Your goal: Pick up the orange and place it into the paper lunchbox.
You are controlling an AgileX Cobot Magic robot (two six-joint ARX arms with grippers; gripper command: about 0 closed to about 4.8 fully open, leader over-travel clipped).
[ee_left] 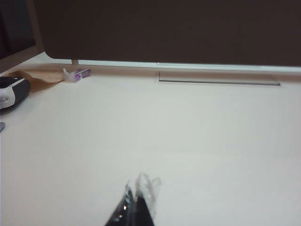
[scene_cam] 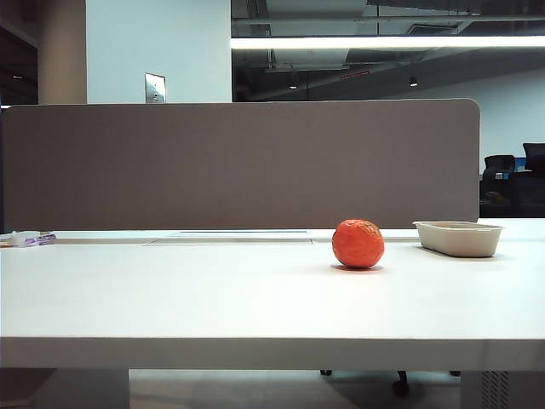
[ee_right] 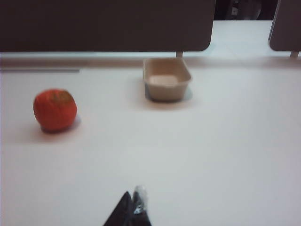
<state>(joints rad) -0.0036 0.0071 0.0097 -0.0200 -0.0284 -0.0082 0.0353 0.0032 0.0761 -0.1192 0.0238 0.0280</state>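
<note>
Orange (scene_cam: 358,244) sits on white table (scene_cam: 213,298), right of centre in ext. view, resting alone, nothing touching it. Paper lunchbox (scene_cam: 458,239) stands further right and a bit farther back, near the grey divider panel (scene_cam: 238,162); clear gap between the two. Lunchbox empty as far as the right wrist view shows.

Neither arm shows in ext. view. Right tool (ee_right: 134,207) only seen as dark tip at the near edge of its own wrist view, fingers pressed together, closed on nothing. From it the orange (ee_right: 55,109) lies ahead and off to the left, lunchbox (ee_right: 167,79) ahead and farther, roughly straight on. Left tool (ee_left: 136,202) likewise just a dark tip over bare table; jaws look together, holding nothing. Left wrist view has no orange, no lunchbox, only a small purple-and-white item (ee_left: 76,74), a brown patch and a black-and-white device at far left by the panel.

Judgement: right arm is nearer and the only one with both things in sight, so the pick likely falls to it. Tool must open first, then swing left-fwd to the fruit.

Orange near-round, no real long axis; wrinkled top faces up, stem spot not clear. Any approach angle should do. Lunchbox long axis runs near-to-far in right wrist view. Task not yet begun.
</note>
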